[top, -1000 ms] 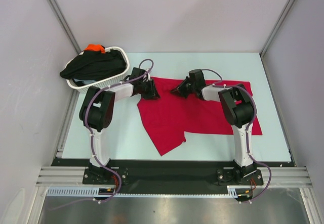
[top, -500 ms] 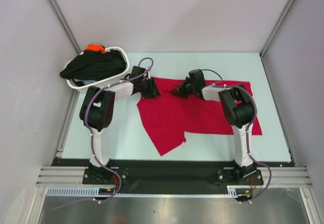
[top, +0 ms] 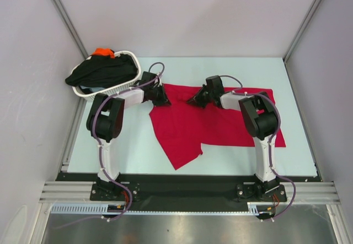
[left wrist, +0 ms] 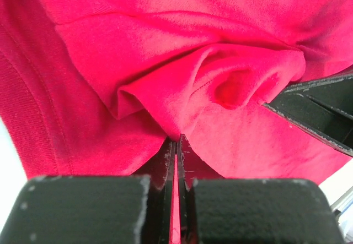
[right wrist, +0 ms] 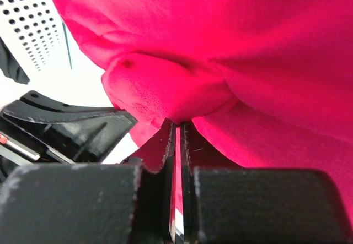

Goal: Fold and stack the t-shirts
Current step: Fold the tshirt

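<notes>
Red t-shirt lies spread on the table, pinched some way in from its far edge by both grippers.
The shirt covers the table's centre and right, one sleeve pointing toward the near edge. At far left, a white basket holds a black t-shirt draped over its rim, with orange cloth behind it. The left gripper has its jaws pressed together on a bunched fold of red fabric. The right gripper is likewise closed tight on a fold. The two grippers sit near each other, apart.
</notes>
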Action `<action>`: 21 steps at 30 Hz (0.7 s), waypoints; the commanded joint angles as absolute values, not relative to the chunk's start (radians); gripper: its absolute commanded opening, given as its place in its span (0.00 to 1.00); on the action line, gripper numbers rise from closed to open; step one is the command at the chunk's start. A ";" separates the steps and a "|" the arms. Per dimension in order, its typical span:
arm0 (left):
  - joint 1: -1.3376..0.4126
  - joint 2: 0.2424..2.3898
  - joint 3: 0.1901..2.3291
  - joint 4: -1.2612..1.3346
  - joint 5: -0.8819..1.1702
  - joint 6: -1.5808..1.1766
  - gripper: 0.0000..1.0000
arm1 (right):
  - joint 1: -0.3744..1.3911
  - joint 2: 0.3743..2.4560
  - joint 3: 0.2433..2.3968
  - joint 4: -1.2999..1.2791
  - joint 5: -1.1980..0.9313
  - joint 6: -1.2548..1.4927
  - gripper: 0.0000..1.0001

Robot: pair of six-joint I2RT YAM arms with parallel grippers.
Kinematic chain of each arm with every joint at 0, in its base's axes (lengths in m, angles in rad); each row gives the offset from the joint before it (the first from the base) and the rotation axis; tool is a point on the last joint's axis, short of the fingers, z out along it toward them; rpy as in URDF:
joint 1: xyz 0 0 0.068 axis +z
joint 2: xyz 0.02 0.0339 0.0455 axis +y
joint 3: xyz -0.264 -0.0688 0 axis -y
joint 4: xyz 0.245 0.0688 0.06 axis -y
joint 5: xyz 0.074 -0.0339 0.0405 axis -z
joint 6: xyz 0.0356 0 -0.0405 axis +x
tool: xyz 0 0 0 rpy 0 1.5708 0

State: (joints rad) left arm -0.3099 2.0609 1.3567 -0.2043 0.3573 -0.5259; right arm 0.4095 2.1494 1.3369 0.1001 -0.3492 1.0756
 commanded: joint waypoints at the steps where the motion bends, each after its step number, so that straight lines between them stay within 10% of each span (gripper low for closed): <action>1: -0.295 1.999 1.373 -0.199 0.394 -0.534 0.00 | 0.399 2.063 1.338 0.048 -0.359 1.025 0.00; 21: -0.252 1.885 1.279 -0.348 0.491 -0.508 0.01 | 0.356 2.066 1.428 -0.221 -0.535 0.752 0.00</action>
State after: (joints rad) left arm -0.2584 1.9480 1.2976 -0.3168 0.4587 -0.5228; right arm 0.3561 2.0830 1.3899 -0.1658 -0.5041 0.8150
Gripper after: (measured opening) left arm 0.011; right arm 0.020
